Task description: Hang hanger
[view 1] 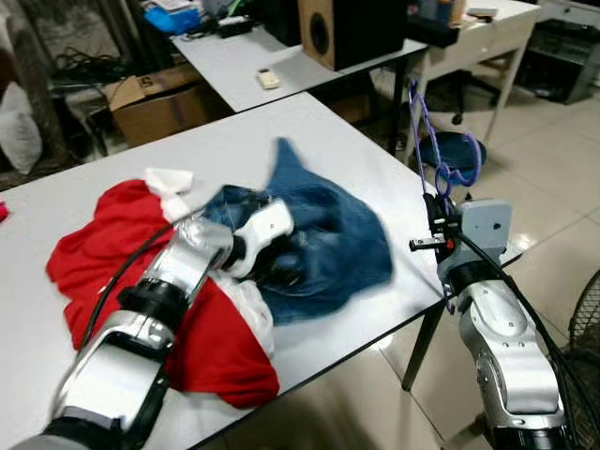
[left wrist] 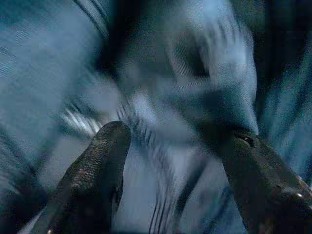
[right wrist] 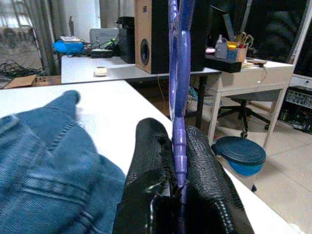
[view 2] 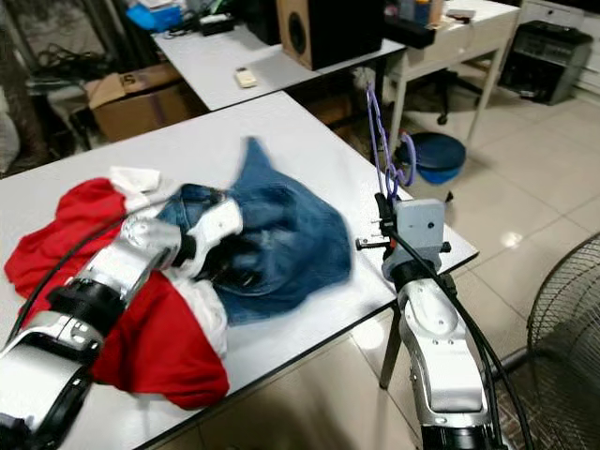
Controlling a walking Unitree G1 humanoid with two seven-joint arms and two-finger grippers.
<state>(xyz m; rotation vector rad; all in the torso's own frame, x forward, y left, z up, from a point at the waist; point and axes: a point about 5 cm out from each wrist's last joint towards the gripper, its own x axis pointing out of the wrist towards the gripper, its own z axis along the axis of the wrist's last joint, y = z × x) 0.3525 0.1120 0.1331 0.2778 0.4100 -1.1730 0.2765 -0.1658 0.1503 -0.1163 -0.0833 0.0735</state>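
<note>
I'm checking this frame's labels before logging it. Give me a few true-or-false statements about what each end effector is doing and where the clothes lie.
1. The right end effector is shut on the purple hanger. True.
2. The left end effector is shut on the red garment. False: its fingers are apart over the blue denim garment.
3. The denim garment lies on the white table. True.
4. The hanger lies flat on the table. False: it is held upright at the table's edge.

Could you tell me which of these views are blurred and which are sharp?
Left wrist view: heavily smeared, denim garment streaky behind the left gripper. Eye views: denim edges soft, table fairly sharp. Right wrist view: sharp on the right gripper pinching the purple hanger.
</note>
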